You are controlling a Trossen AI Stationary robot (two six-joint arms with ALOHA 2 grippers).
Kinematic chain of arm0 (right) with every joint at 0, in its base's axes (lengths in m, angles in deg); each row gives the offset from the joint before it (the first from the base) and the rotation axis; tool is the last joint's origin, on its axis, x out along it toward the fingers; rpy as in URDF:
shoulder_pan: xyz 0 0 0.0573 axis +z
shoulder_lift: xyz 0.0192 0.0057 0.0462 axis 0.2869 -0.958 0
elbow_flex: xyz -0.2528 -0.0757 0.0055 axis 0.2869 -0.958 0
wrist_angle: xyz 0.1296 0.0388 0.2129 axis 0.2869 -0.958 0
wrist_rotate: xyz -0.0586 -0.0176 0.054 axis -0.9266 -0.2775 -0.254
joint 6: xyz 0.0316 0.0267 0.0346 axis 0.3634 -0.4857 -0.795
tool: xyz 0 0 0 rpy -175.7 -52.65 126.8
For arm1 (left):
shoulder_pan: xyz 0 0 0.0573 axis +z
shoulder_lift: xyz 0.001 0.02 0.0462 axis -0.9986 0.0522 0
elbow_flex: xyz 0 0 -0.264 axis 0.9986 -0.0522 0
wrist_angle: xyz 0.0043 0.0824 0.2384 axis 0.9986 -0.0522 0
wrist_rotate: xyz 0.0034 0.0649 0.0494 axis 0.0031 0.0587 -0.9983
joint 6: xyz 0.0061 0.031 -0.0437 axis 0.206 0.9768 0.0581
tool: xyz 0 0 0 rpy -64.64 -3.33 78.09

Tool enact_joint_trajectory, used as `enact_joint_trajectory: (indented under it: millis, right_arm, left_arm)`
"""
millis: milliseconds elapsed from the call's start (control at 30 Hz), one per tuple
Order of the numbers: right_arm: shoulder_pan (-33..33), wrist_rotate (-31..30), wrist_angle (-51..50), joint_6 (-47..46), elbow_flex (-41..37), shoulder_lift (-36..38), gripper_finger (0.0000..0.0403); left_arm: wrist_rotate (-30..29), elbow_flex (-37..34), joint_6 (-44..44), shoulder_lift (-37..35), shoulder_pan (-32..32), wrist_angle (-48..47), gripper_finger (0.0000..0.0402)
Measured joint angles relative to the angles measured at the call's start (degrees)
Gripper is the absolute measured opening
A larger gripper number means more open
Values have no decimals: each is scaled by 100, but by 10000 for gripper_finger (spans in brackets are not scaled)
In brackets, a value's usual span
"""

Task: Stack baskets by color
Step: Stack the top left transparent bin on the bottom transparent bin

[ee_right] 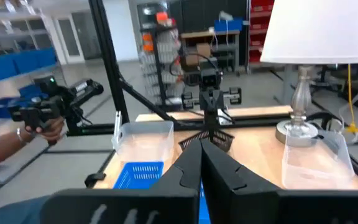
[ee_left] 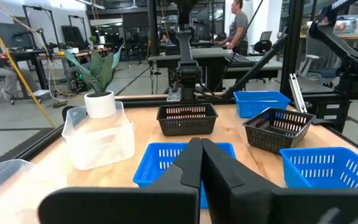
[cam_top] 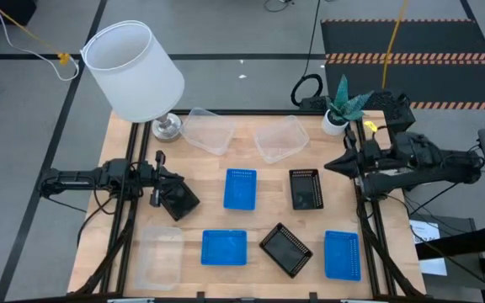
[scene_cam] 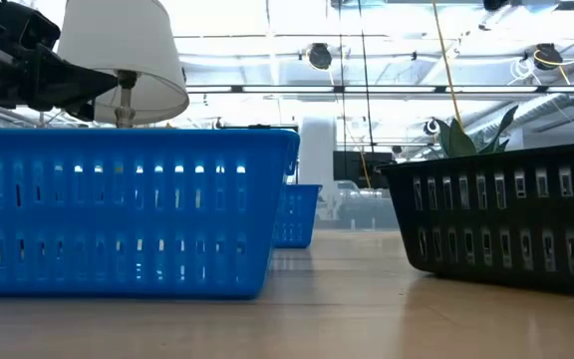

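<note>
Left gripper (cam_top: 177,179), jaws closed and empty, hovers near the desk's left edge beside a black perforated plastic basket (cam_top: 178,199); right gripper (cam_top: 330,164) closed, empty, at the right edge.
</note>
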Motion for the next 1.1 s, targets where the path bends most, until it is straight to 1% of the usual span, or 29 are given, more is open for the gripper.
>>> enact_joint_trajectory:
  millis: [167, 433, 567, 767, 933, 1100]
  right_arm:
    - [-4, -382, -618, 24, 886, -669, 0]
    - [-4, -415, -1106, 61, 1837, -1496, 0]
    - [-4, -412, -1271, 11, 2041, -1750, 0]
    - [-4, -435, -1265, 23, 1971, -1895, 0]
    - [-4, -495, -1192, 39, 1883, -1965, 0]
    - [-4, -499, -1128, 42, 1883, -2026, 0]
  left_arm:
    - [4, 0, -93, 20, 0, 7, 3]
    - [20, 1, -337, 20, 0, 4, 2]
    - [17, 1, -464, 20, 0, 2, 4]
    - [15, 31, -723, 20, 0, -52, 6]
    - [18, 590, -782, 111, 0, -652, 7]
    - [21, 1599, -762, 573, -2, -1511, 7]
